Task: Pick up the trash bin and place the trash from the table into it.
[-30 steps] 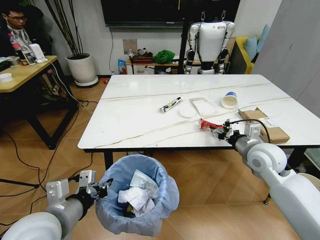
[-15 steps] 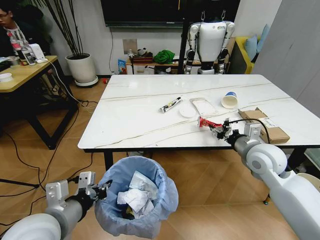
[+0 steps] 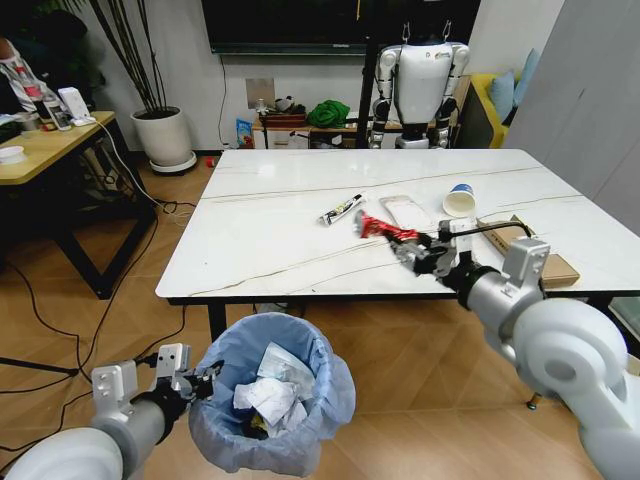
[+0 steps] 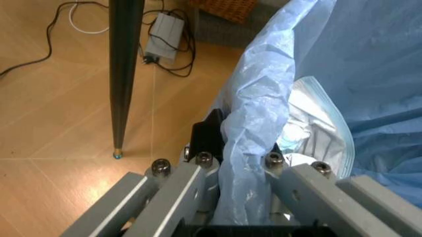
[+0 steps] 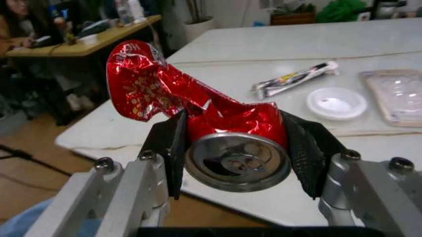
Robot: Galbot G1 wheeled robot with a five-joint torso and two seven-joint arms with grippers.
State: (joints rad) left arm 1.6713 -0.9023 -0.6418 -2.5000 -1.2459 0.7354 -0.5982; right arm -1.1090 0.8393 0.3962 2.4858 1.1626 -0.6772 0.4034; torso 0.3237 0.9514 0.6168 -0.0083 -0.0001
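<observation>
My right gripper [image 3: 415,248] is shut on a crushed red can [image 3: 384,230], held well above the front of the marble table [image 3: 270,220]; the can [image 5: 197,113] sits squeezed between the black pads. On the table lie a small tube [image 3: 341,209], a white lid [image 3: 376,222], a clear flat tray [image 3: 407,211], a blue-rimmed paper cup [image 3: 460,199] and a brown cardboard box [image 3: 530,248]. Below the table's front edge, my left gripper [image 3: 207,378] is shut on the rim of the trash bin [image 3: 275,400], pinching its light blue bag [image 4: 254,128]. Crumpled white paper lies inside.
A wooden desk [image 3: 45,145] stands at the left with a person behind it. A white plant pot [image 3: 165,135] and floor cables [image 3: 60,300] lie beyond. Another white robot [image 3: 420,80] stands behind the table. A black table leg [image 4: 125,74] is close to the bin.
My right gripper has lifted the red can and carried it left, toward the table's middle. The bin and left gripper have stayed nearly still.
</observation>
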